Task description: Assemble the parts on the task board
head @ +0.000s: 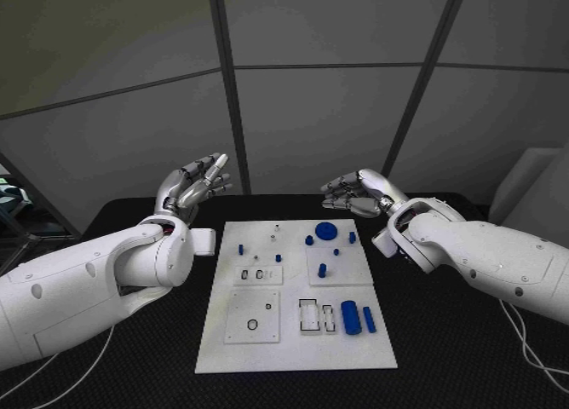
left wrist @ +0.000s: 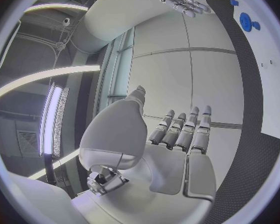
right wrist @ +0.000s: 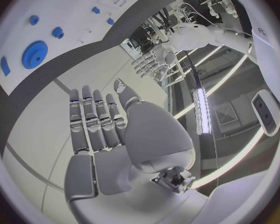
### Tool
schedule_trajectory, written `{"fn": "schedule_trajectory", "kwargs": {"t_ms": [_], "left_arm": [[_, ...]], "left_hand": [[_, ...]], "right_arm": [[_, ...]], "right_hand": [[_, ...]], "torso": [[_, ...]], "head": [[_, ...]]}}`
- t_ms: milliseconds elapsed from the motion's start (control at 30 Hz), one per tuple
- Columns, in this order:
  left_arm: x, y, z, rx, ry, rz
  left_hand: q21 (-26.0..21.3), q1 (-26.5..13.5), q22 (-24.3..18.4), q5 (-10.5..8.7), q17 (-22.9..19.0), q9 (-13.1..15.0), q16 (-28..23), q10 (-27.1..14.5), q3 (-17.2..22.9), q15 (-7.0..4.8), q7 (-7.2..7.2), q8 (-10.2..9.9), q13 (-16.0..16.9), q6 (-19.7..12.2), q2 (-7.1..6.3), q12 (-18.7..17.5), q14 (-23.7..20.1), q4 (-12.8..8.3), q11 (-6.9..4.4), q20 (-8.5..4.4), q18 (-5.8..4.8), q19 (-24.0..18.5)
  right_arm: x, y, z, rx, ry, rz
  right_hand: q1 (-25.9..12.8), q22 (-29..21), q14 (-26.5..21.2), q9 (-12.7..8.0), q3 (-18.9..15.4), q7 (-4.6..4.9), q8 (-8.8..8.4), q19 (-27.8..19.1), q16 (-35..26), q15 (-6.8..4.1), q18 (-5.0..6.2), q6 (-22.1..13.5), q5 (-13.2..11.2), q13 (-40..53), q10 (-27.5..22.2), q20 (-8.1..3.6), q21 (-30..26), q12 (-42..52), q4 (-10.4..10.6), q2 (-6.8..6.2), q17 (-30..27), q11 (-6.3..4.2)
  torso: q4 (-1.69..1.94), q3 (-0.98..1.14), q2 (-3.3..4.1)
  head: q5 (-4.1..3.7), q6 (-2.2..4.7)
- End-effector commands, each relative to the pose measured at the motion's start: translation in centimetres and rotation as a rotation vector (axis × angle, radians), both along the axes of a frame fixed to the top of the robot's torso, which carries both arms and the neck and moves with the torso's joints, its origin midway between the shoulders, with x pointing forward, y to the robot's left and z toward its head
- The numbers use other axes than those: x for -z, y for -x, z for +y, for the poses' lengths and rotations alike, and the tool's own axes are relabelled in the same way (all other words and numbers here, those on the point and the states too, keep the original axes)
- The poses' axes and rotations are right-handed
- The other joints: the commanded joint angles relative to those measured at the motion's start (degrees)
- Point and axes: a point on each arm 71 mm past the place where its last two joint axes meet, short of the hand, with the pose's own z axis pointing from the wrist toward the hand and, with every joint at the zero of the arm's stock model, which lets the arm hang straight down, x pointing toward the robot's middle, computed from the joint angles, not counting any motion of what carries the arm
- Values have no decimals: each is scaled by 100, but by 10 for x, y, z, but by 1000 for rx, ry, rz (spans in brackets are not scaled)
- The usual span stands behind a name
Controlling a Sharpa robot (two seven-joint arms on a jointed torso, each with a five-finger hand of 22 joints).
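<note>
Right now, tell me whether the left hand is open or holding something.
Open. The left hand is raised beyond the white board, fingers straight and apart, palm bare, nothing between them.

The task board [head: 297, 358] lies in the middle of the table [head: 481, 358] before me, with the parts [head: 350, 317] on it. My left hand [head: 196, 186] and right hand [head: 354, 194] hang beyond its far corners, one each side, touching nothing.
</note>
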Motion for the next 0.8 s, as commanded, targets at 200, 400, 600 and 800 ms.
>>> {"fn": "schedule_trajectory", "kwargs": {"t_ms": [200,400,600,800], "left_arm": [[-9,14,-9,83,27,-20],[-14,25,-14,122,41,-21],[-16,34,-21,165,57,-21],[-17,36,-22,183,63,-18]], "left_hand": [[630,194,223,-22,120,87,496,1889,-51,-241,641,265,114,1273,16,384,1429,-169,-75,-23,483,1130],[906,267,307,-24,165,93,630,2378,-118,-374,573,328,112,1908,65,449,1912,-298,-181,-76,567,1593],[978,301,329,-22,171,87,627,2421,-127,-393,556,303,110,1978,95,426,1974,-348,-195,-99,570,1707],[987,307,331,-22,170,85,623,2426,-128,-395,556,298,110,1979,99,423,1977,-356,-196,-102,570,1721]], "right_arm": [[-21,-10,6,8,305,-97],[-31,-10,20,-15,483,-132],[-33,-9,30,-24,601,-149],[-31,-10,35,-24,673,-151]], "right_hand": [[-75,174,1484,9,450,-109,-93,1032,333,-438,135,722,-11,33,883,-408,595,-182,-179,-280,203,-273],[-133,508,2408,4,490,-190,-125,1732,934,-679,117,902,17,32,1085,-768,1273,-245,-213,-496,573,-395],[-216,1013,2683,3,576,-202,-240,1974,2116,-752,95,937,35,49,1065,-946,2116,-229,-146,-667,1360,-436],[-275,1453,2714,0,710,-222,-309,2013,3602,-756,107,854,11,51,793,-946,2816,-239,15,-751,2504,-433]], "torso": [[89,-51,309],[128,-81,496],[160,-110,643],[190,-122,739]], "head": [[-92,69],[-187,79],[-240,120],[-279,122]]}}
